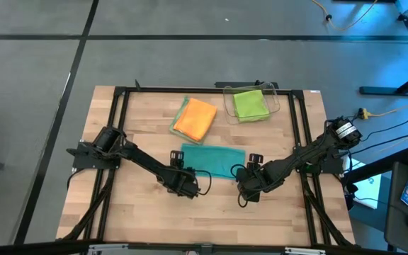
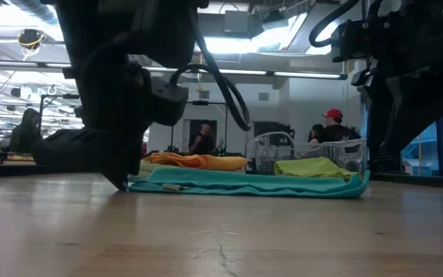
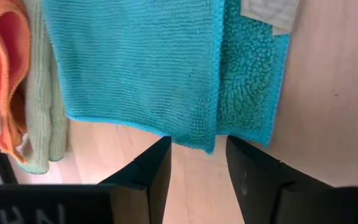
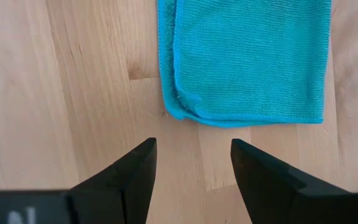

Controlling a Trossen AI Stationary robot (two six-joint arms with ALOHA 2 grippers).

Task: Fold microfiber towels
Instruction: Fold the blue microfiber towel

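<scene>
near the middle of the counter point(image 1: 147, 212) lies the teal towel point(image 1: 213, 159), folded once into a long flat strip, with a pale tag showing at one corner. the left gripper point(image 1: 188, 185) sits just off its near left corner, jaws spread and holding nothing; the right gripper point(image 1: 248, 180) sits just off its near right end, jaws likewise spread and empty. behind, the orange towel point(image 1: 195, 118) rests folded on the pale sage towel point(image 1: 178, 117), and the lime green towel point(image 1: 249, 104) lies in the clear bin point(image 1: 275, 95).

judging by this, the next fold is across the strip's length. to do it well, each gripper should pinch both layers at a corner so the fold stays stacked, lift only a little, carry one end squarely over the other, and match the edges before letting go.
</scene>
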